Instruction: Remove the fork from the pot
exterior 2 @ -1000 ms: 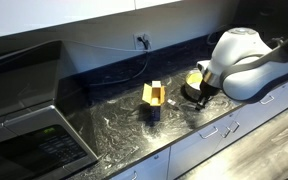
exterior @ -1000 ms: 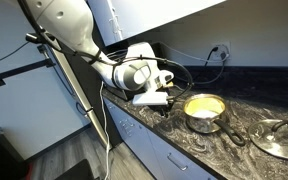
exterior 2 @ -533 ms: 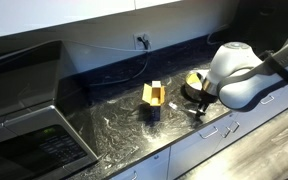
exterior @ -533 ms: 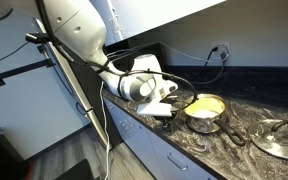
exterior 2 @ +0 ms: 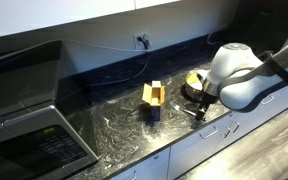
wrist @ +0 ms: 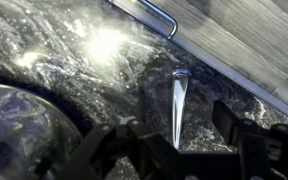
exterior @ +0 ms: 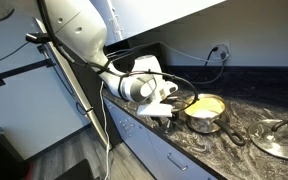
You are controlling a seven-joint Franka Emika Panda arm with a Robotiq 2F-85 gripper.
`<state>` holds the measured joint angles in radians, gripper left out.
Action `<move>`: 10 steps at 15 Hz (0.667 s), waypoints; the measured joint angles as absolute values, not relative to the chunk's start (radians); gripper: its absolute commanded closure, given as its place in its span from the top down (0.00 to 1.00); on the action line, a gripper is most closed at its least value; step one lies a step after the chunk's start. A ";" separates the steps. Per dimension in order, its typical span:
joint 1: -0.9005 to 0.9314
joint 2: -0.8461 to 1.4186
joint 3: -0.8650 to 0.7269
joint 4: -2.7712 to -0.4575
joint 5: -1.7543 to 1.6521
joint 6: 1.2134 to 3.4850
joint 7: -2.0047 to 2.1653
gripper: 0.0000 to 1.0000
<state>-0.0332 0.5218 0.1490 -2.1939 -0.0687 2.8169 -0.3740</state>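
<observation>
The fork (wrist: 178, 98) lies flat on the dark marbled counter in the wrist view, a shiny steel handle pointing away from me. My gripper (wrist: 176, 130) stands open just over it, with a gap between the fork and each finger. In both exterior views the gripper (exterior: 162, 113) (exterior 2: 200, 108) is low at the counter's front edge. It is beside the pot (exterior: 206, 107), a small steel saucepan with a yellowish inside and a dark handle. The arm hides most of the pot (exterior 2: 193, 80) in an exterior view.
A flat round glass lid (exterior: 279, 138) lies on the counter beyond the pot. A small yellow box (exterior 2: 154, 97) stands mid-counter and a microwave (exterior 2: 29, 135) sits at the far end. The counter edge and a drawer handle (wrist: 162, 15) run close to the gripper.
Since a second ago the arm has come down to the counter beside the pot. The jaws now stand apart around the fork lying on the counter.
</observation>
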 measured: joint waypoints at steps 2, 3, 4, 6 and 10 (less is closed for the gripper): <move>-0.030 0.492 0.147 -2.202 -0.080 2.803 -0.371 1.00; -0.029 0.466 0.146 -2.209 -0.087 2.791 -0.368 1.00; -0.029 0.435 0.146 -2.219 -0.094 2.776 -0.367 1.00; -0.028 0.366 0.146 -2.241 -0.099 2.739 -0.367 1.00; -0.024 0.207 0.146 -2.296 -0.099 2.668 -0.368 1.00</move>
